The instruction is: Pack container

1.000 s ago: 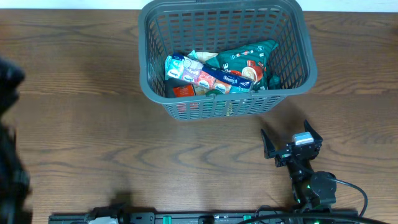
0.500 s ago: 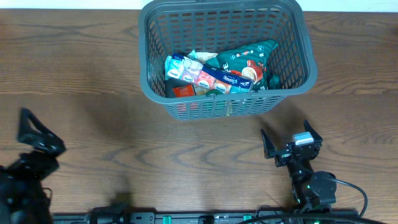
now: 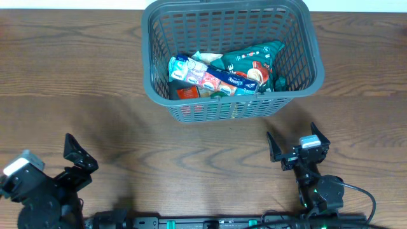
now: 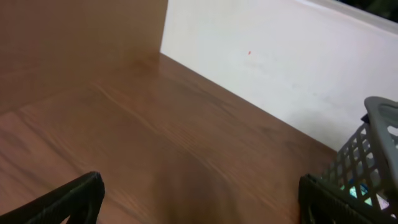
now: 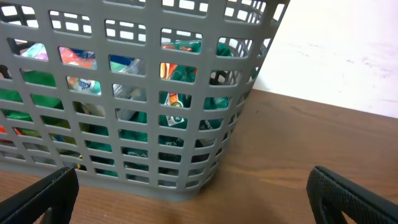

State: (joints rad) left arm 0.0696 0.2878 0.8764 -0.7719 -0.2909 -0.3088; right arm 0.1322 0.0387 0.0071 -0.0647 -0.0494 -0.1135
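Note:
The container (image 3: 316, 60), a dark grey lattice basket, stands at the back centre of the wooden table. Inside it lie a tissue pack (image 3: 210, 77), a green packet (image 3: 251, 60) and a red item (image 3: 187, 93). My right gripper (image 3: 296, 142) sits just in front of the basket's right corner, open and empty; in the right wrist view the lattice wall (image 5: 124, 45) fills the upper left of the frame ahead of the spread gripper (image 5: 193, 202). My left gripper (image 3: 51, 166) is high above the table at the front left, far from the basket, open with nothing in it. Its wrist view catches only the basket's corner (image 4: 373, 143).
A white wall (image 4: 280, 56) runs behind the table's back edge. A dark rail with green lights (image 3: 210, 222) lies along the front edge. Bare wood stretches between both arms and left of the basket.
My left arm has swung into view at the front left, from a dark blur at the edge to a clear gripper. The right arm and the basket have not moved.

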